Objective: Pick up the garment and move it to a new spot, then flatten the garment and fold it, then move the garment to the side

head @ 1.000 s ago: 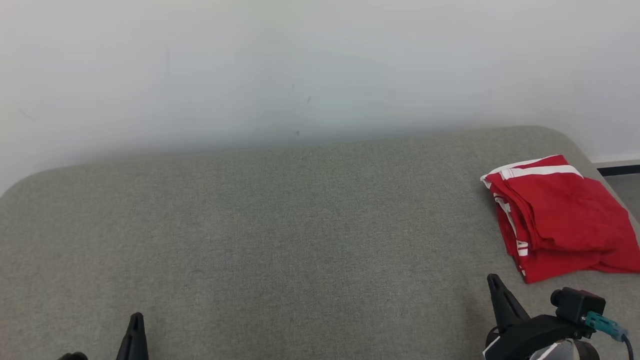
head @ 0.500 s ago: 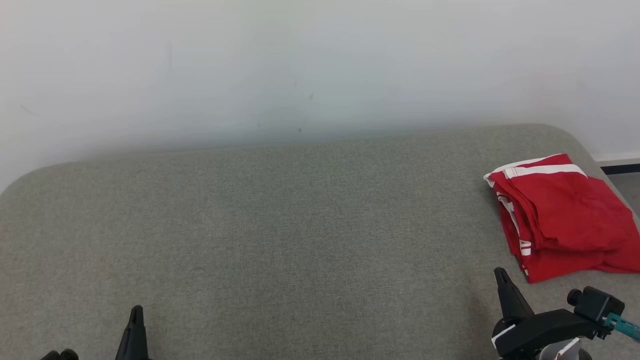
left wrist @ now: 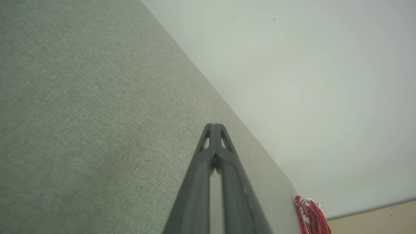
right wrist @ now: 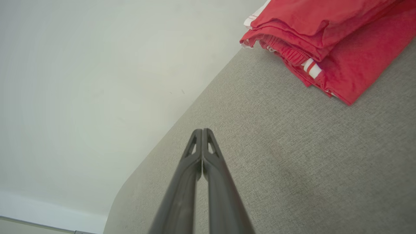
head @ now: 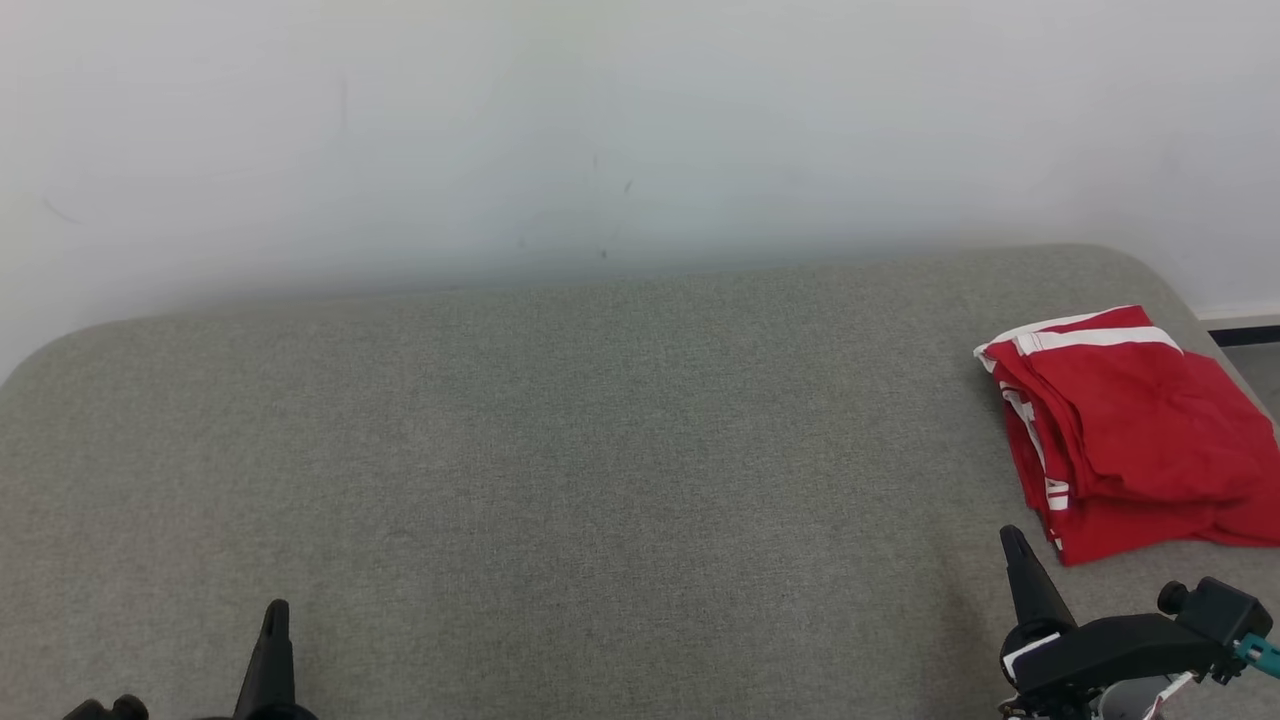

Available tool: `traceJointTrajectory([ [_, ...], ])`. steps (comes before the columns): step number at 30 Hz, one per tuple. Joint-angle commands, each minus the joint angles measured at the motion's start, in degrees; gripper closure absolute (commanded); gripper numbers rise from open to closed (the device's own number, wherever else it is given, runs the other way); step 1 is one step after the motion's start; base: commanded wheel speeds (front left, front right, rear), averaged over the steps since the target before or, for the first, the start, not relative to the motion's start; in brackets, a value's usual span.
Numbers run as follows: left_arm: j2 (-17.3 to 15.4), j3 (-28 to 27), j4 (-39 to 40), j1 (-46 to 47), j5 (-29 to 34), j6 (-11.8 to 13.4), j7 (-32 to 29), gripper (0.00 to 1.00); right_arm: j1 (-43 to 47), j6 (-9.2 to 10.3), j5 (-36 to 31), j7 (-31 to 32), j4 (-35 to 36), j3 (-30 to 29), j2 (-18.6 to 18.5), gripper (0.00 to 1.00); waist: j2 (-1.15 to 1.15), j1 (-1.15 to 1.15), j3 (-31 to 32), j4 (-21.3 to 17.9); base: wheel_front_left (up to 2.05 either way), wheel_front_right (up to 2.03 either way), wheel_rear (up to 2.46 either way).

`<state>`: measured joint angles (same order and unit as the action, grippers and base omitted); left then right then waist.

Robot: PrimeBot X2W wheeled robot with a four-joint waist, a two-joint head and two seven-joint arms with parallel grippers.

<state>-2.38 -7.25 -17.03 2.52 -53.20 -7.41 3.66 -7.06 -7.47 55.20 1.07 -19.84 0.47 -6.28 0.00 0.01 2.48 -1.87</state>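
The garment (head: 1130, 430) is red with white stripes and lies folded in a stack at the far right of the grey fabric surface (head: 600, 450). The right wrist view shows the garment (right wrist: 328, 42) at its top right, and the left wrist view shows the garment (left wrist: 310, 216) small at the bottom right. My right gripper (head: 1015, 545) is shut and empty, a short way in front of the garment's near corner. Its tips (right wrist: 202, 131) are pressed together over bare fabric. My left gripper (head: 275, 612) is shut and empty at the lower left, tips (left wrist: 214, 126) together.
A plain white wall (head: 640, 130) rises right behind the surface. The surface's right edge curves down close beside the garment, with a strip of floor and dark skirting (head: 1245, 335) beyond it. Bare grey fabric spreads between the two grippers.
The head camera has tilted slightly, shifting the whole picture. In the picture, the right gripper has slid a little right and both fingertips sit slightly higher. The garment lies as before.
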Motion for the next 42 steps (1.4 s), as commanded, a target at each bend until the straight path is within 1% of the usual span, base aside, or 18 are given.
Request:
traceJointTrajectory([
  [1, -0.4, 0.0, 0.9, 1.7, -1.5, -0.1, -0.4, 1.0, -0.5, -0.02, 1.5, 0.2, 0.9, -0.5, 0.0, 1.0, 0.0, 0.0, 0.0, 0.0, 0.0, 0.0, 0.0],
  [20, -0.5, 0.2, 1.5, 2.6, -13.5, -0.1, -3.6, 1.0, -0.1, -0.02, 12.8, 1.9, 2.5, -2.6, 1.1, 1.0, 0.0, 0.0, -0.7, 0.5, 0.0, 0.0, 0.0],
  [42, -0.6, 0.4, 2.1, 3.4, -24.5, -0.1, -6.5, 1.0, 0.2, -0.03, 23.3, 3.5, 3.9, -4.6, 2.1, 1.0, 0.0, 0.0, -1.4, 1.0, 0.0, 0.0, 0.0],
])
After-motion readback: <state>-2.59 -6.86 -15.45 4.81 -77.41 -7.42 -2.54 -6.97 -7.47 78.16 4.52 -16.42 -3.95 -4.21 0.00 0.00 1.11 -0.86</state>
